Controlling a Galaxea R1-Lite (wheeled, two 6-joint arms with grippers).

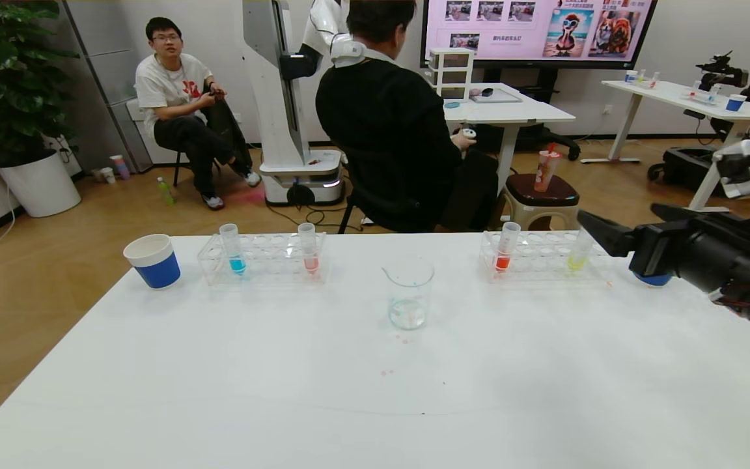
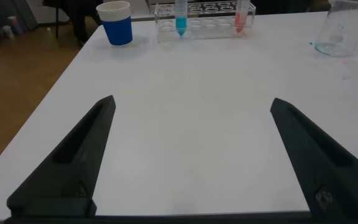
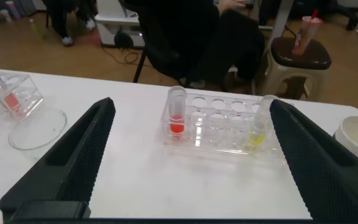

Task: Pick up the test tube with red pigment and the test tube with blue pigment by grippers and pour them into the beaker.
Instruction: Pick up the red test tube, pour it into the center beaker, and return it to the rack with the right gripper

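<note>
Two grippers stand with fingers spread wide and nothing between them; the left gripper (image 2: pixel 191 155) sits low over the near left part of the white table (image 1: pixel 284 391), out of the head view, and the right gripper (image 3: pixel 188 162) hangs above the table's right side, aimed at the right-hand rack (image 1: pixel 544 257); farther in, at the table's middle, the beaker (image 1: pixel 409 293) stands upright with a little clear liquid at its bottom; beyond it, along the far edge, the test tube with blue pigment (image 1: pixel 233 251) stands upright in the left rack (image 1: pixel 264 260) beside a paler pink-red tube (image 1: pixel 308 251), with a paper cup (image 1: pixel 152 260) just left of that rack; the test tube with red pigment (image 1: pixel 505 251) stands upright at the left end of the right rack, a yellow-green tube (image 1: pixel 578 254) near the other end. By my reading the task is at its start: both tubes untouched, the right arm on its approach; next it must centre its fingers round the red tube's upper part, clear of the yellow-green one, close, then lift straight up out of the rack; the left arm has the longer reach to the blue tube.
</note>
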